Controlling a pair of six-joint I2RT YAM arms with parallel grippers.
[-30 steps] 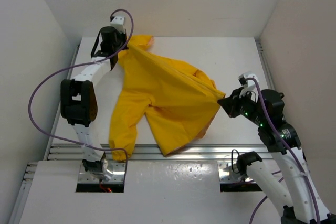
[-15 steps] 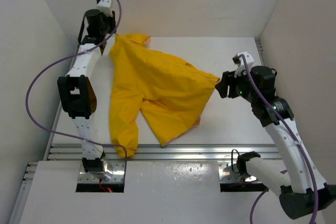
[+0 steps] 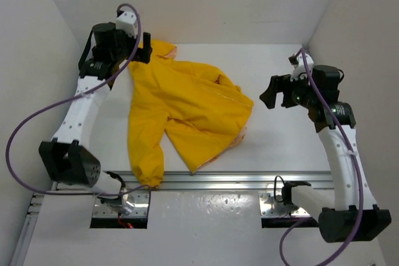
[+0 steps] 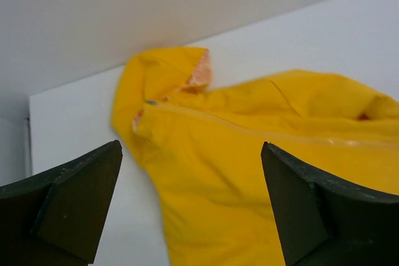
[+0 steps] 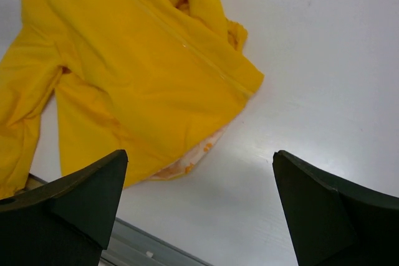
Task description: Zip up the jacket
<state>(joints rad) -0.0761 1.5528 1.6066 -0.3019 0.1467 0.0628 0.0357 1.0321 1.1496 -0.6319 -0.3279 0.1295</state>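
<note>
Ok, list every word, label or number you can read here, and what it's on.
None readable.
The jacket bears no visible lettering or tag.
Its lining shows only orange patterning, not text.
Nothing legible on the table either.

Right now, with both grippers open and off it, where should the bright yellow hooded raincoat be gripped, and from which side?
I'd take the bright yellow hooded raincoat by its hem corner, where the zip line ends. Come from the robot's right with the open right gripper: that corner points toward it, lying flat with bare white table beside it.
</note>
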